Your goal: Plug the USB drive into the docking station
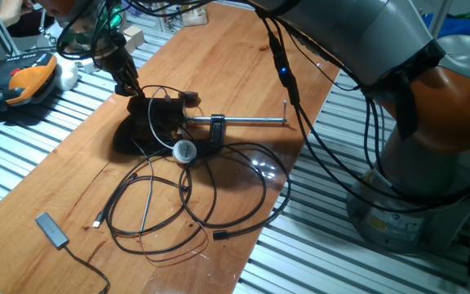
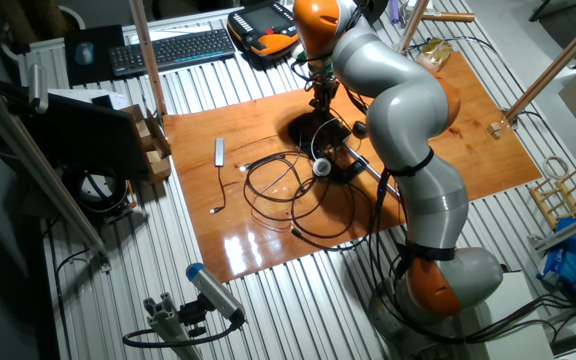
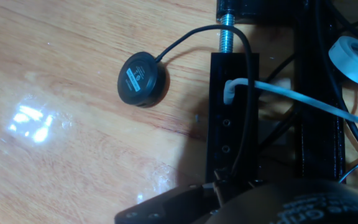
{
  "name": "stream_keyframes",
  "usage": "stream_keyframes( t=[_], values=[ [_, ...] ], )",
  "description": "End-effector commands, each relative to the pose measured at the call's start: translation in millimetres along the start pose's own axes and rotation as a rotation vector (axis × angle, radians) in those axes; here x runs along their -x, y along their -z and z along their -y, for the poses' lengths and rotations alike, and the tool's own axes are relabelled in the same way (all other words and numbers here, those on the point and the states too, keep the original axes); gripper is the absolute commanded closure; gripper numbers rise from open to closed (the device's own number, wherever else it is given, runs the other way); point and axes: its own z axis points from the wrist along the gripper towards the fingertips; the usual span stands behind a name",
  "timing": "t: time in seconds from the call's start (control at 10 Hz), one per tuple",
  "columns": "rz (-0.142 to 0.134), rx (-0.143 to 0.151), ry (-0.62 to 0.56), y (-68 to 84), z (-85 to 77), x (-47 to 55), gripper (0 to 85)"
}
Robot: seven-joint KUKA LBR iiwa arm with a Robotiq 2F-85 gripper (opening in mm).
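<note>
The docking station (image 3: 232, 124) is a narrow black box with a white cable plugged into its side; it also shows as a dark block (image 1: 157, 114) on the wooden table, and in the other fixed view (image 2: 320, 130). My gripper (image 3: 219, 194) sits at the box's near end, shut on a tiny black stub, the USB drive (image 3: 216, 185), whose tip is right at the box's end face. Whether it is seated in a port is hidden. From the side, the gripper (image 1: 129, 86) leans down onto the box's left end. The arm leaves most of the gripper (image 2: 320, 100) in sight.
A black G-clamp (image 1: 217, 129) with a long steel screw (image 1: 251, 122) lies against the box. A round black puck (image 3: 142, 78) and a white round disc (image 1: 184, 151) lie close by. Black cable loops (image 1: 186, 204) and a flat dongle (image 1: 51, 229) lie nearer the front.
</note>
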Motion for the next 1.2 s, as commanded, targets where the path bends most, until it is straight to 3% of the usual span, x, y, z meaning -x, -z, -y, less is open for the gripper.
stream_keyframes(
  t=[0.0,1.1],
  values=[
    [0.0,0.004,-0.002,0.1,0.1,-0.4,85.0],
    [0.011,0.018,-0.006,6.4,-0.4,-2.5,85.0]
  ],
)
